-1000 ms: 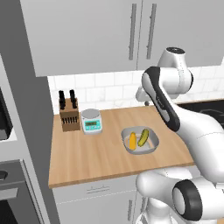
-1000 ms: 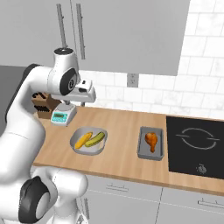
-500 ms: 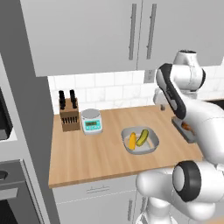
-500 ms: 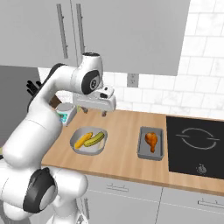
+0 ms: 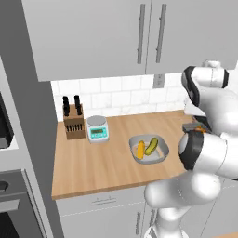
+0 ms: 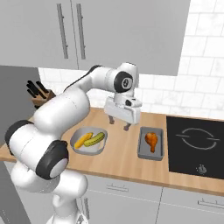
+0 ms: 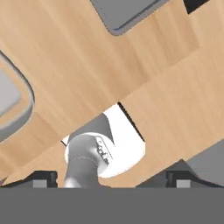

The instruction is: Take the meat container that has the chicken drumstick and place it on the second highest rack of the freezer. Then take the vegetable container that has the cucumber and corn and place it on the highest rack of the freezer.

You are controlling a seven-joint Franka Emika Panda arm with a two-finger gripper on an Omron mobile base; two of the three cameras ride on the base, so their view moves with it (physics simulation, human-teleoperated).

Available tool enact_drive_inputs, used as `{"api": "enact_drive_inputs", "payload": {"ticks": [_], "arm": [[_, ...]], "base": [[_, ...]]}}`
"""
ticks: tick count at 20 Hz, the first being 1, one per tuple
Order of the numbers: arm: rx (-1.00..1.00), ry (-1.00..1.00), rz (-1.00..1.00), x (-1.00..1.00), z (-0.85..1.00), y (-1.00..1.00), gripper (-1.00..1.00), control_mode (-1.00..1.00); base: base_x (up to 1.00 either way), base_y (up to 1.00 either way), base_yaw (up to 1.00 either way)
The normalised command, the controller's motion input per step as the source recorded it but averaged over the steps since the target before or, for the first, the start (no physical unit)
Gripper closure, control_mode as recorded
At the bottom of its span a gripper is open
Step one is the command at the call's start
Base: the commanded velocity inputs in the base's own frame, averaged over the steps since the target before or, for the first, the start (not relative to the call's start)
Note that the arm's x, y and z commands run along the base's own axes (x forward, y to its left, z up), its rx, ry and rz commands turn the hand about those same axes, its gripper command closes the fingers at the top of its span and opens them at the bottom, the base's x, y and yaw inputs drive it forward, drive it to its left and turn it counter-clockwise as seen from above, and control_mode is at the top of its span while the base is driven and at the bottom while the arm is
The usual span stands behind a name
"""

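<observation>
gripper (image 6: 118, 124) swung right; chicken drumstick (image 6: 151, 141) points toward the counter's front edge.

No words, brands or numbers can be read anywhere. The kitchen scale (image 5: 97, 128) has a pale display (perhaps digits, too blurred to tell).

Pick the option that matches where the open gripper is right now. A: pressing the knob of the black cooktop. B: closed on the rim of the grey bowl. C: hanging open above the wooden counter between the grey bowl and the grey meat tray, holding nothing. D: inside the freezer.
C: in the right base view the gripper hangs open over the wooden counter, between the grey bowl with corn and cucumber and the grey tray with the drumstick, with nothing between its fingers.
</observation>
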Motion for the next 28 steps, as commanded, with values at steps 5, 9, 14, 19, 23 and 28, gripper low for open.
{"api": "enact_drive_inputs", "payload": {"ticks": [5,9,14,19,23,28], "arm": [[0.08,0.34,-0.55,0.00,-0.31,-0.68,-1.00,-1.00],[0.10,0.32,-0.44,0.00,-0.28,-0.46,-1.00,-1.00],[0.00,0.26,-0.26,0.11,-0.40,-0.47,-1.00,-1.00],[-0.13,0.13,-0.12,0.30,-0.76,-0.30,-1.00,-1.00],[-0.17,-0.01,-0.04,0.20,-0.61,-0.07,-1.00,-1.00],[-0.16,-0.17,0.00,0.00,-0.34,0.04,-1.00,-1.00]], "base": [[0.00,0.00,0.00],[0.00,0.00,0.00],[0.00,0.00,0.00],[0.00,0.00,0.00],[0.00,0.00,0.00],[0.00,0.00,0.00]]}}
